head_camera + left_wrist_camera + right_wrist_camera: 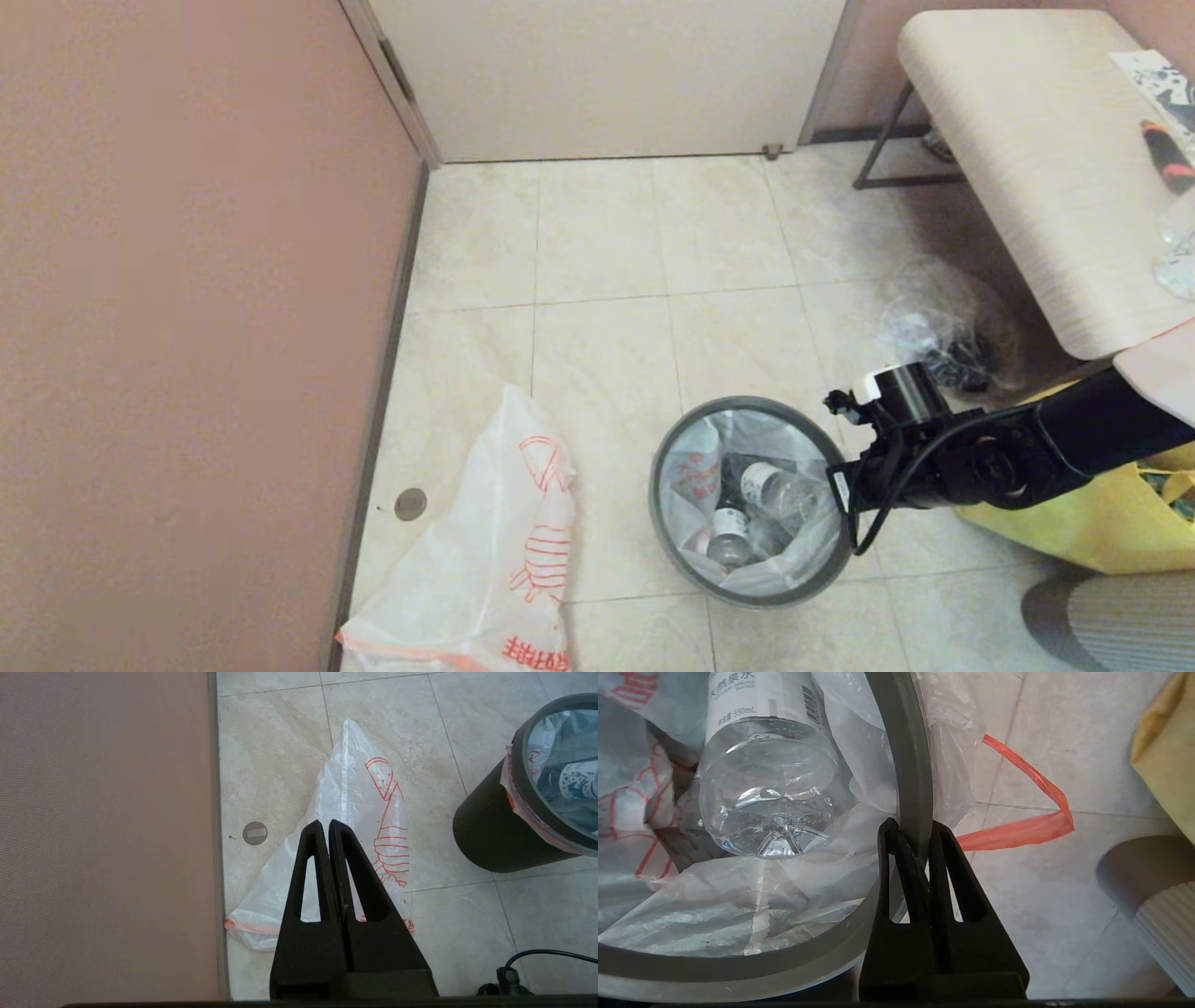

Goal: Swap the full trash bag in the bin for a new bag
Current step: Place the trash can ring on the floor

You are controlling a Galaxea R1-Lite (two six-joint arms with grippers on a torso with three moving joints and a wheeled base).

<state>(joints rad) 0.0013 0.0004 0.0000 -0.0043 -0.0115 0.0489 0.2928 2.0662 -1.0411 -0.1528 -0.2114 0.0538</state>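
The black bin stands on the floor tiles, its grey rim ring clamped over a full white bag holding plastic bottles. My right gripper is shut on the rim ring at the bin's right side, one finger inside the hoop and one outside. A bottle lies just inside, and the bag's orange-red tie hangs outside. The new bag lies limp and flat on the floor left of the bin. My left gripper hovers shut and empty above the new bag.
A pink wall runs along the left, with a round floor drain near it. A yellow bag and a grey ribbed object sit right of the bin. A clear bag of dark items lies under the bench.
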